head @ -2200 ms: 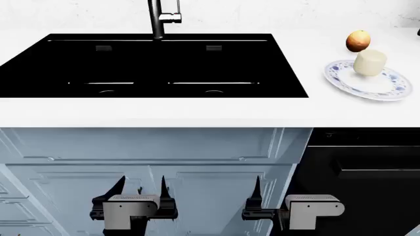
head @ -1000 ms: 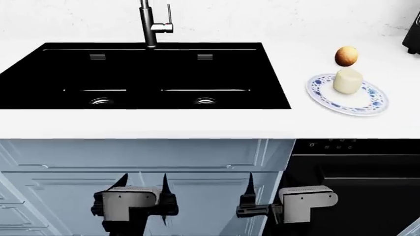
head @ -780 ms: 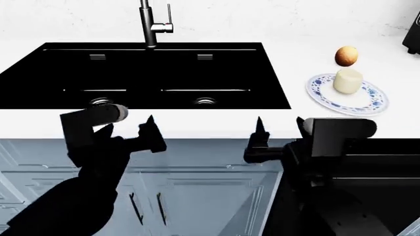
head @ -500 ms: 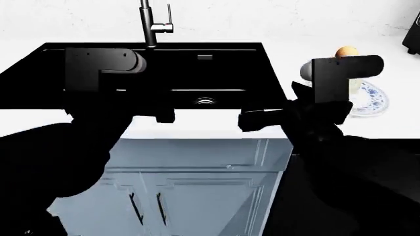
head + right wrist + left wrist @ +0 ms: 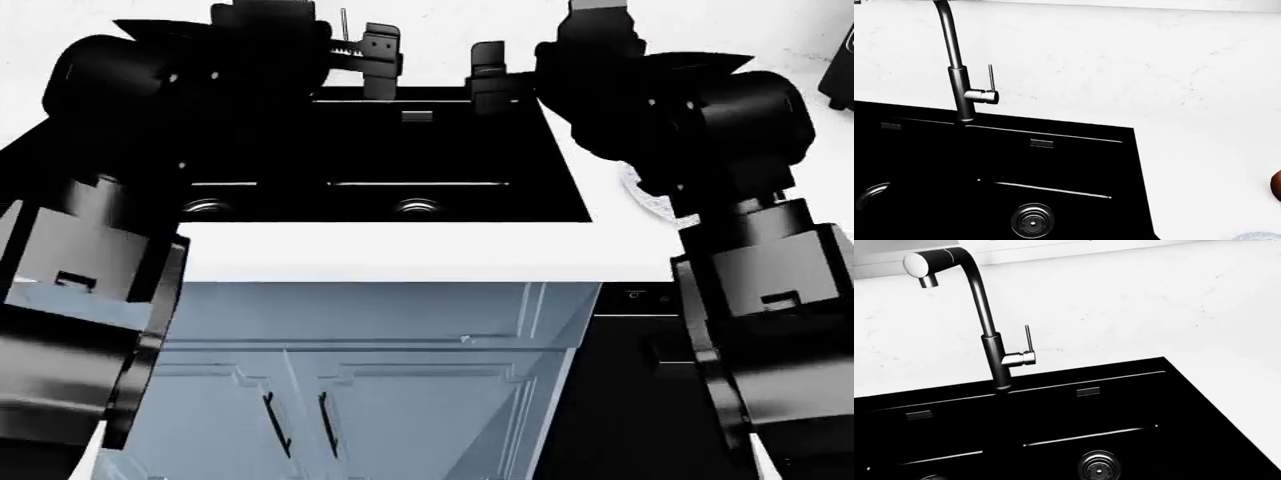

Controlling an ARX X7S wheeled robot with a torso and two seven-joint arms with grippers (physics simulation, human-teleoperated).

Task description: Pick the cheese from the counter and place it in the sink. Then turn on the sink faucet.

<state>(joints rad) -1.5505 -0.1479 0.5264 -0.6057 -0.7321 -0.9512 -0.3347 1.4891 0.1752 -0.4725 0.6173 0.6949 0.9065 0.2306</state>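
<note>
The black double-basin sink (image 5: 441, 150) is set in the white counter (image 5: 400, 250). Both wrist views show it too, the left (image 5: 1121, 405) and the right (image 5: 1054, 170). The dark grey faucet (image 5: 991, 340) stands at its back rim with its lever (image 5: 1027, 340) upright, and it also shows in the right wrist view (image 5: 957, 75). My left gripper (image 5: 380, 65) and right gripper (image 5: 487, 72) are raised high over the sink's back, facing each other, fingers apart and empty. The cheese is hidden behind my right arm.
A blue-patterned plate's rim (image 5: 643, 192) peeks from under my right arm, and its edge shows in the right wrist view (image 5: 1254, 236) beside the orange-brown fruit (image 5: 1276, 186). Pale blue cabinet doors (image 5: 400, 380) and a black appliance front (image 5: 627, 340) lie below the counter.
Both arms have risen from below the counter front to high over the sink. They now hide the cheese, the fruit and most of the faucet in the head view.
</note>
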